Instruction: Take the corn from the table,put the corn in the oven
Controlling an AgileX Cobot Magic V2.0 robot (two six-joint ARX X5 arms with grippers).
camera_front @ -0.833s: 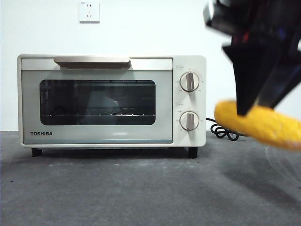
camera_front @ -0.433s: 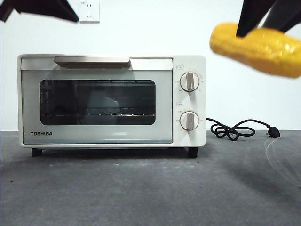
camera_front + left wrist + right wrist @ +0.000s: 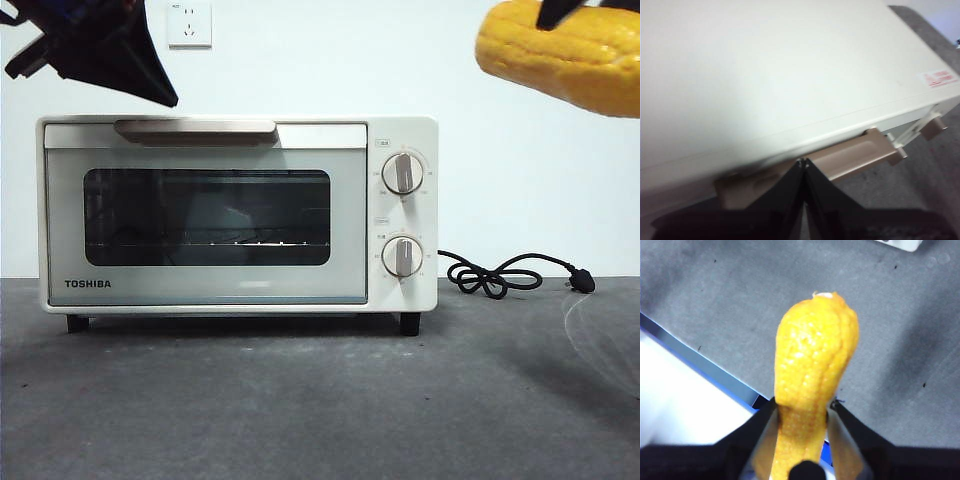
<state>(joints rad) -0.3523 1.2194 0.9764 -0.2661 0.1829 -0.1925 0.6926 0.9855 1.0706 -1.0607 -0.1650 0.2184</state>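
The yellow-orange corn (image 3: 565, 55) hangs high at the top right of the front view, to the right of the oven, with my right gripper (image 3: 802, 412) shut on it; the cob (image 3: 812, 370) fills the right wrist view between the jaws. The cream-white TOSHIBA oven (image 3: 237, 215) stands on the dark grey table (image 3: 300, 400) with its glass door closed. My left gripper (image 3: 95, 45) is a dark shape above the oven's top left corner. In the left wrist view its jaws (image 3: 803, 167) meet at the tips, just above the oven's bar handle (image 3: 850, 157), holding nothing.
A black cord (image 3: 510, 272) with a plug lies on the table to the right of the oven. A wall socket (image 3: 190, 24) sits on the white wall behind. The table's edge (image 3: 705, 365) with a blue strip shows in the right wrist view.
My right gripper has lifted the corn from near table height up to the top right corner. The left gripper has come into view and descended over the oven's top left.
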